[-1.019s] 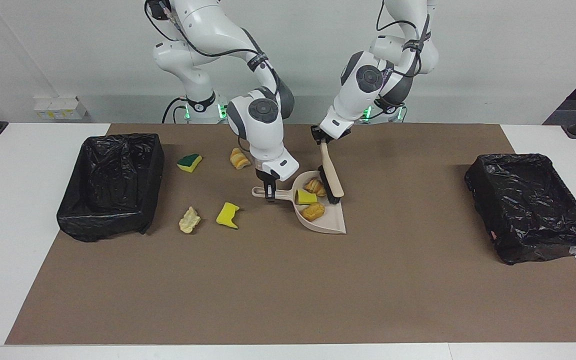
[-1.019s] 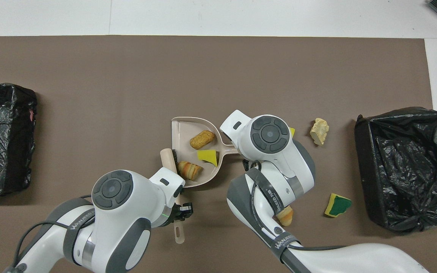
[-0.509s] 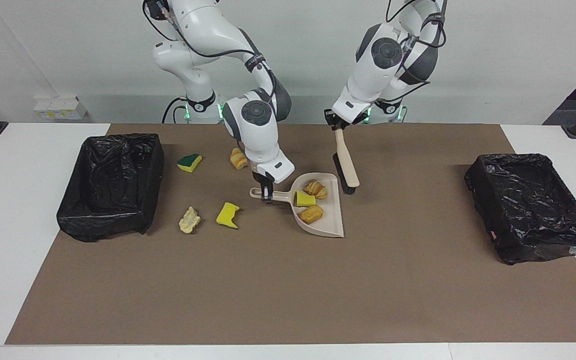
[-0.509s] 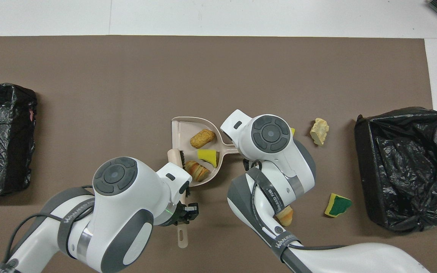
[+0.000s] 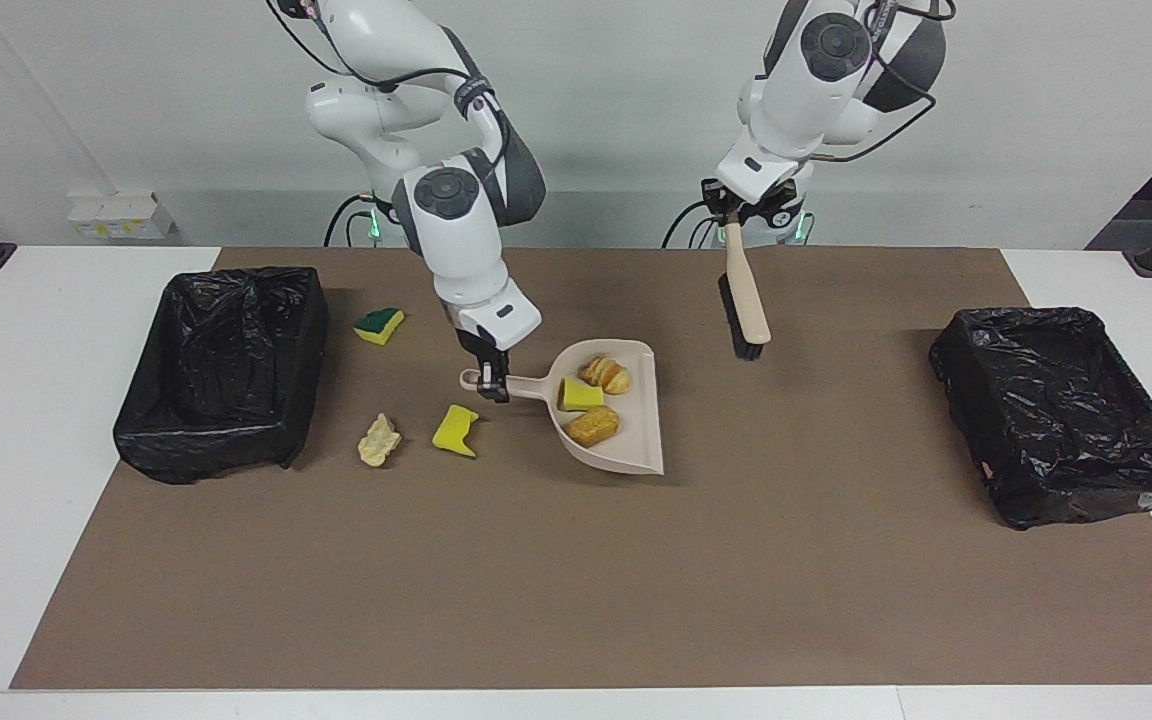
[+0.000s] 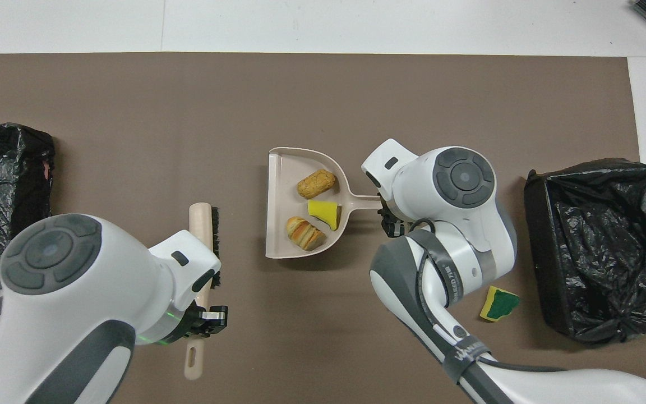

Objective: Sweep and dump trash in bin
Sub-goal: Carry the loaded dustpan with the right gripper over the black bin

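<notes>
Right tool (image 5: 492, 385) clenched dustpan (image 5: 626, 440) handle, pan level so three trash scraps (image 5: 591, 425) stayed in. Left tool (image 5: 736, 222) clenched brush (image 5: 746, 310), lifted clear. Other scraps on tabletop below right tool.

- A grey band (image 6: 445, 275) on the right arm's forearm carries white lettering, only partly legible in the overhead view.
- A second band (image 6: 465, 349) on that arm reads "WANJEED", the final letters uncertain.
</notes>
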You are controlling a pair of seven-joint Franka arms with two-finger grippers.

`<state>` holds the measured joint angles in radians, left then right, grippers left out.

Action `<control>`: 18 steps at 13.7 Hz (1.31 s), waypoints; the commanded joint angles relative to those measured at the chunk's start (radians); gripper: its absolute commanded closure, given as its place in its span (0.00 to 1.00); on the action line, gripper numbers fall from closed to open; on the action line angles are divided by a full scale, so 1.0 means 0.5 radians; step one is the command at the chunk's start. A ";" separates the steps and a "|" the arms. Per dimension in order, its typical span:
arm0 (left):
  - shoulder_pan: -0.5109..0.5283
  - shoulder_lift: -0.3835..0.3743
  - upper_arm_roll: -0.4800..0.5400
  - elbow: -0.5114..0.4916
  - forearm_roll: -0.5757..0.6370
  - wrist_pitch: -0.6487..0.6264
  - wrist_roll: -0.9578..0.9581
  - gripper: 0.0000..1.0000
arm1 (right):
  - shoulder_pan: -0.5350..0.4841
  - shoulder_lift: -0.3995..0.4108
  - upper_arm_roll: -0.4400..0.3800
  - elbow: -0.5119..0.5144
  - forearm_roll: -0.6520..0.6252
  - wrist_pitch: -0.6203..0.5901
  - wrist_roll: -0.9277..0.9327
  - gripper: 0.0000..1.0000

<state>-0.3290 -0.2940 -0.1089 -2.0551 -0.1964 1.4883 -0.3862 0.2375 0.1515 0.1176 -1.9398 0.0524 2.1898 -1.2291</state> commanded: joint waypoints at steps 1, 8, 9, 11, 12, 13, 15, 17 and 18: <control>0.060 -0.084 0.003 -0.007 0.031 -0.108 0.097 1.00 | -0.232 -0.220 0.023 -0.118 0.150 -0.133 -0.305 1.00; 0.146 -0.078 0.000 -0.004 0.052 -0.053 0.210 1.00 | -1.023 -0.377 -0.005 -0.084 0.236 -0.455 -1.191 1.00; 0.143 -0.087 0.000 -0.019 0.052 -0.050 0.214 1.00 | -1.152 -0.377 -0.008 -0.078 0.230 -0.453 -1.341 1.00; 0.112 -0.096 -0.012 -0.065 0.046 -0.028 0.177 1.00 | -1.376 -0.377 -0.011 -0.054 0.193 -0.425 -1.545 1.00; 0.082 -0.102 -0.025 -0.099 0.037 0.011 0.147 1.00 | -1.459 -0.377 -0.017 -0.051 0.169 -0.416 -1.640 1.00; 0.005 -0.108 -0.028 -0.138 0.028 0.066 0.049 1.00 | -1.521 -0.380 -0.023 -0.047 0.138 -0.419 -1.704 1.00; -0.215 -0.099 -0.028 -0.261 -0.009 0.311 -0.236 1.00 | -1.689 -0.401 -0.039 -0.044 0.098 -0.410 -1.815 1.00; -0.415 -0.072 -0.028 -0.381 -0.058 0.535 -0.408 1.00 | -1.803 -0.404 -0.045 -0.041 0.025 -0.303 -1.953 1.00; -0.489 -0.053 -0.028 -0.457 -0.122 0.658 -0.491 1.00 | -1.852 -0.383 -0.057 -0.041 -0.031 -0.260 -2.017 1.00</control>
<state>-0.5046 -0.3163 -0.1376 -2.2133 -0.2235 1.7234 -0.5659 -0.6479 -0.0335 0.0836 -1.9572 0.0759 2.0277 -2.1843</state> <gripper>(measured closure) 0.731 0.674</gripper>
